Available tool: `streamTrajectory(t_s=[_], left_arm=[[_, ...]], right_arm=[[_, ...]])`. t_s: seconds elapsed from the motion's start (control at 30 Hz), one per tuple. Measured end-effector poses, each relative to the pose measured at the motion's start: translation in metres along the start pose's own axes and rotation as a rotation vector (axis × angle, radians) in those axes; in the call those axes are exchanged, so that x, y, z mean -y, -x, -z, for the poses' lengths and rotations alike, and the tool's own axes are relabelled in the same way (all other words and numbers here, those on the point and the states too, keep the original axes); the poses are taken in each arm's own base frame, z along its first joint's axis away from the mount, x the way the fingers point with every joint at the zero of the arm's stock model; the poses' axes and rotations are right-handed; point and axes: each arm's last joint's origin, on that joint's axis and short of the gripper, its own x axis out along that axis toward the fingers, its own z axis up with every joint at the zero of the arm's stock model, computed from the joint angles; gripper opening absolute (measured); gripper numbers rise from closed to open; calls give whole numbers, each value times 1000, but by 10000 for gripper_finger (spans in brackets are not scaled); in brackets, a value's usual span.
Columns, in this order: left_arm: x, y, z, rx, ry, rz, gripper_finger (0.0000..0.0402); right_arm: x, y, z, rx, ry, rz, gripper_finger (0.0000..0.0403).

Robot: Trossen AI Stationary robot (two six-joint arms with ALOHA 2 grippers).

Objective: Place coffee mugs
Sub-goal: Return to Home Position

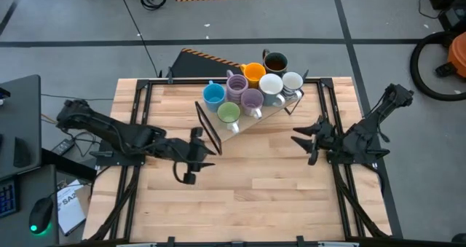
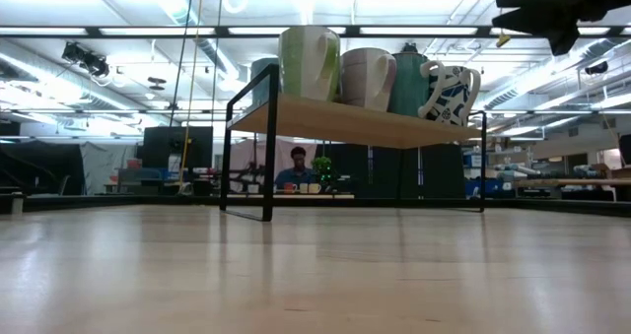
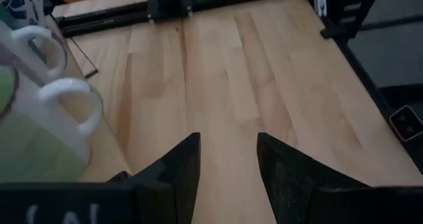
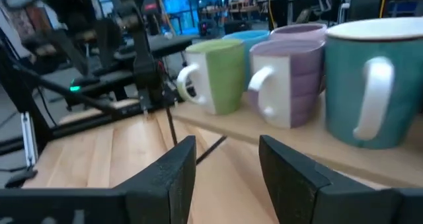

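Note:
Eight mugs stand upright on their bases on a small wooden shelf with black legs, at the table's far middle: blue, green, two purple, orange, dark and two white. My left gripper is open and hovers left of the shelf, close beside the green mug. My right gripper is open, right of the shelf, and faces the green mug, a purple mug and a teal-sided mug.
The shelf stands raised on thin black legs, with open space under it. Bare wooden tabletop stretches from the shelf to the near edge. Black rails run along the table's left and right sides. A person sits far behind the table.

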Motion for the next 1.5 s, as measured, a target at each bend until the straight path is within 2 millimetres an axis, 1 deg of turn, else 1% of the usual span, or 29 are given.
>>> streamTrajectory(t_s=[0.23, 0.43, 0.57, 0.73, 0.87, 1.0, 1.17, 1.27, 1.4, 1.43, 1.5], left_arm=[[-12, 13, 42, 88, 39, -12, 155], [-18, 23, 76, 149, 69, -21, 155], [-20, 30, 93, 189, 81, -20, 155], [-23, 40, 112, 223, 85, -20, 155], [-26, 50, 128, 264, 97, -20, 155], [-29, 56, 148, 304, 113, -52, 155], [-32, 61, 169, 347, 135, -76, 155], [-33, 63, 178, 357, 138, -80, 155], [-34, 63, 190, 378, 147, -87, 155], [-34, 63, 193, 383, 151, -90, 155], [-35, 63, 198, 398, 166, -96, 155]], right_arm=[[14, 11, -14, 63, 5, -11, 170], [29, 21, -25, 123, -49, -19, 170], [41, 29, -31, 164, -78, -24, 170], [54, 37, -32, 186, -51, -40, 170], [65, 44, -37, 234, -103, -38, 170], [68, 46, -42, 255, -112, 24, 170], [74, 49, -49, 277, -162, 174, 170], [75, 49, -50, 280, -177, 196, 172], [75, 49, -50, 272, -120, 204, 172], [75, 49, -50, 273, -125, 204, 172], [77, 50, -51, 276, -195, 238, 172]])
